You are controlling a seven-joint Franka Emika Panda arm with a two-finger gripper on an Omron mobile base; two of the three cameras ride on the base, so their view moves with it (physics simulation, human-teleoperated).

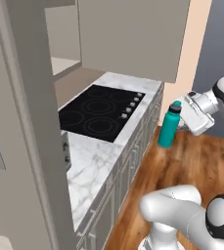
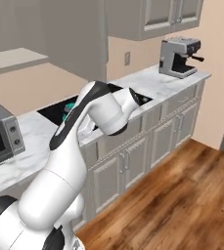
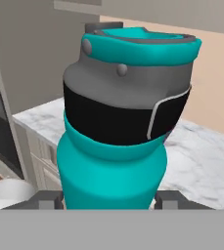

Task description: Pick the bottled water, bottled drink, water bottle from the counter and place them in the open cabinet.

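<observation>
The water bottle [image 1: 169,125] hangs upright in mid-air over the wooden floor [image 1: 196,163], just off the outer edge of the marble cooktop counter [image 1: 91,161], carried by the gripper [image 1: 183,116]. In the hand view the teal flask sits between the two fingertips [image 3: 46,199], which appear to press its sides just below the dark lid band, though the contact itself lies at the frame's bottom edge. Held high on the body and kept vertical, it seems posed for travel toward the open cabinet [image 1: 64,63], whose shelf lies above the nearer part of that counter.
</observation>
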